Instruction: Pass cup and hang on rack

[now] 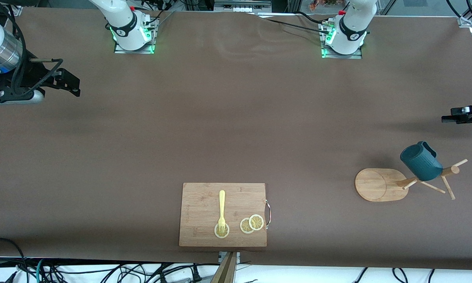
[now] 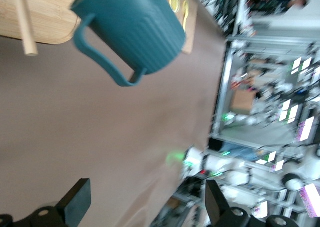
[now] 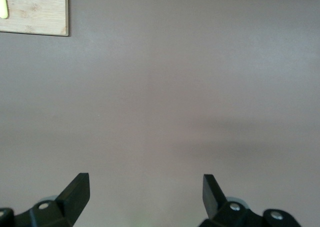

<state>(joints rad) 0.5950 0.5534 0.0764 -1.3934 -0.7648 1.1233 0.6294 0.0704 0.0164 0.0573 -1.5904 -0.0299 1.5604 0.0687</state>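
Observation:
The dark teal cup (image 1: 420, 161) hangs on the wooden rack (image 1: 381, 184) near the top of its pole, at the left arm's end of the table. In the left wrist view the cup (image 2: 135, 32) shows with its handle toward the camera, beside a peg (image 2: 26, 24) and the rack's base (image 2: 47, 12). My left gripper (image 1: 456, 114) is open and empty over the table's end; its fingers (image 2: 77, 199) are spread wide. My right gripper (image 1: 75, 84) is open and empty over the bare table at the right arm's end, and its fingers (image 3: 77, 189) show nothing between them.
A rectangular cutting board (image 1: 223, 214) lies near the front edge at the table's middle, with a yellow fork (image 1: 221, 212) and lemon slices (image 1: 251, 224) on it. Its corner shows in the right wrist view (image 3: 35, 12). Brown cloth covers the table (image 1: 236, 118).

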